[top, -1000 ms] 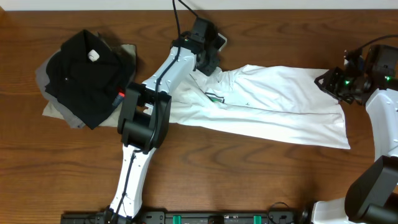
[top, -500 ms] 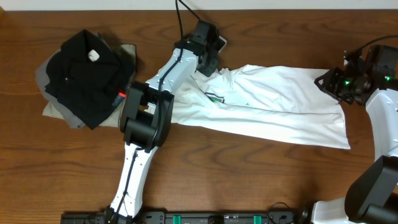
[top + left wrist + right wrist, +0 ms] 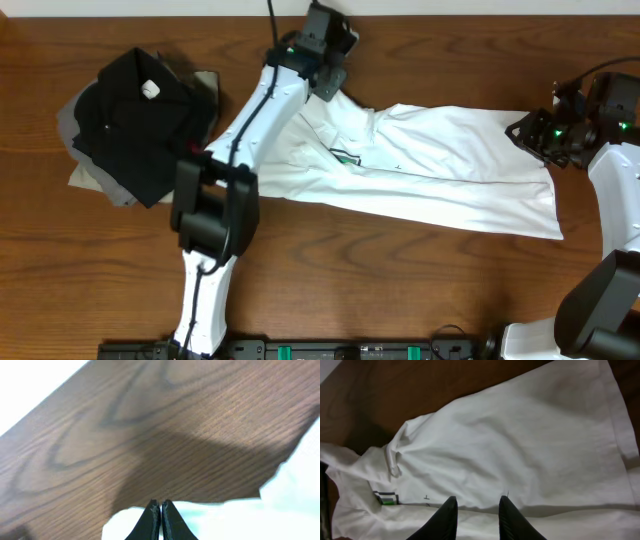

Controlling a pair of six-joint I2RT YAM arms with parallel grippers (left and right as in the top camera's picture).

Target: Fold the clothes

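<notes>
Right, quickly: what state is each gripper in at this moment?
Left gripper: closed, pinching the edge of the white short-sleeved cotton T-shirt.
Right gripper: open above the T-shirt, holding nothing.

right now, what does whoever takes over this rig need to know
Left gripper: shut, pinching the far edge of the white T-shirt at its print end.
Right gripper: open over the shirt's opposite end, holding nothing.
The shirt lies as a long wrinkled band on the table. The black garment sits folded on the grey garment at the left.
Done: at most a rough lengthwise fold.
Left: smoothing and the remaining folds.
</notes>
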